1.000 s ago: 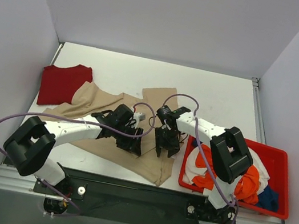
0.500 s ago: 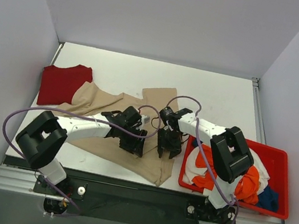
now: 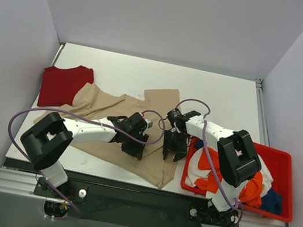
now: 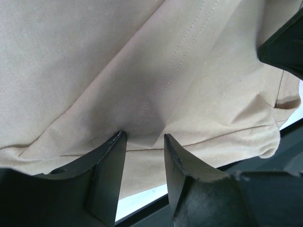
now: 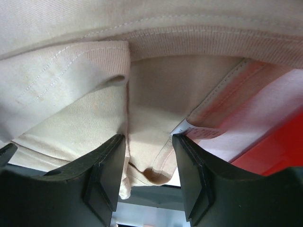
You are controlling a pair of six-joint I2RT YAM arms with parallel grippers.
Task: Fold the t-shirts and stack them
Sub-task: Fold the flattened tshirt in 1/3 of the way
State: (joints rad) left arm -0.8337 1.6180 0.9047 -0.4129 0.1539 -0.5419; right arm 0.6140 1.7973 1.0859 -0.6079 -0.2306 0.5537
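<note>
A large beige t-shirt [image 3: 106, 105] lies spread and creased across the table's near middle. My left gripper [image 3: 137, 146] is down on its near hem area. In the left wrist view the gripper [image 4: 144, 137] is open, with both tips pressing on a fold of the beige cloth [image 4: 94, 56]. My right gripper [image 3: 173, 150] is just to the right, at the shirt's collar. In the right wrist view it [image 5: 149, 137] is open, with beige cloth [image 5: 71, 94] and the collar label [image 5: 203, 132] between its fingers. A dark red t-shirt [image 3: 65, 83] lies flat at the far left.
A red plastic bin [image 3: 289, 191] at the near right holds orange [image 3: 252, 190], white [image 3: 197, 169] and blue [image 3: 271, 202] t-shirts; its side shows in the right wrist view [image 5: 279, 142]. The white table [image 3: 213, 95] ends just on the near side of both grippers at a dark rail.
The left arm has swung its elbow to the right while its gripper stays on the near hem. The right gripper has shifted slightly right and nearer, still over the collar.
</note>
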